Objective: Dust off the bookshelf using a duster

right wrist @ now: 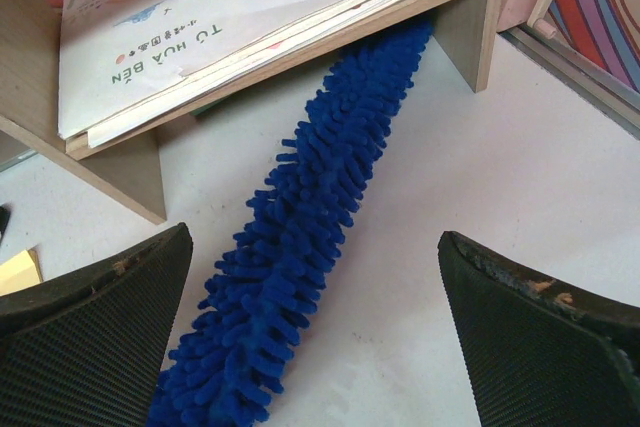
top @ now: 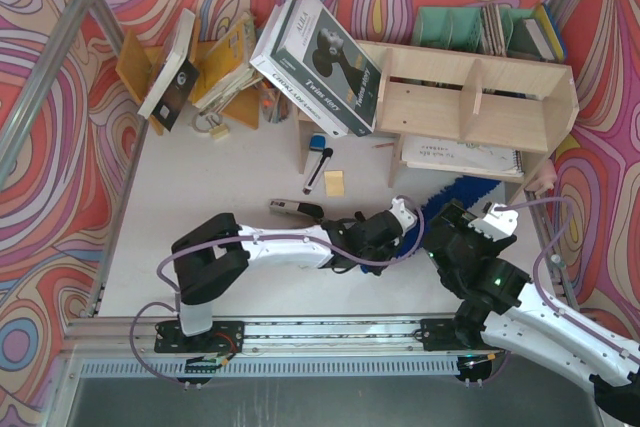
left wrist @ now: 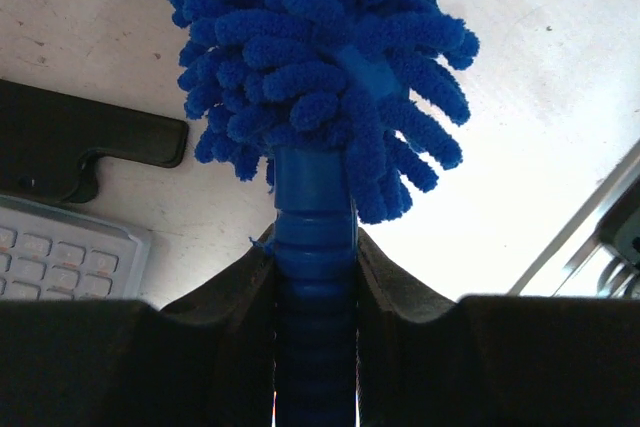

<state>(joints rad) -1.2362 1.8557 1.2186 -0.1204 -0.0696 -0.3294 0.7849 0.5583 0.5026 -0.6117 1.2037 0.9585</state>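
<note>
- Left gripper is pinching the duster on its ribbed blue handle just below the fluff, with the jaws pressing in on both sides.
- Right gripper is hanging spread wide above the duster's head and touching nothing.
- The duster is lying flat on the table, running away from the left wrist toward the bookshelf. Its tip is poking into the gap under the lowest board, between two uprights.
- Risk: with the tip sitting beneath that board, a straight lift is likely jamming fluff against the underside and nudging the shelf. My judgement is that it needs drawing back first.
- Risk: the notebook stack is lying close to the lower tier's front edge, so a sweep there is liable to drag it off.
- Risk: the grip is sitting on a slim round handle far from the tip, so the head may be drooping or twisting once raised.
- Risk: both wrists are crowding close in the top view, and a wide swing could be knocking one into the other.
</note>
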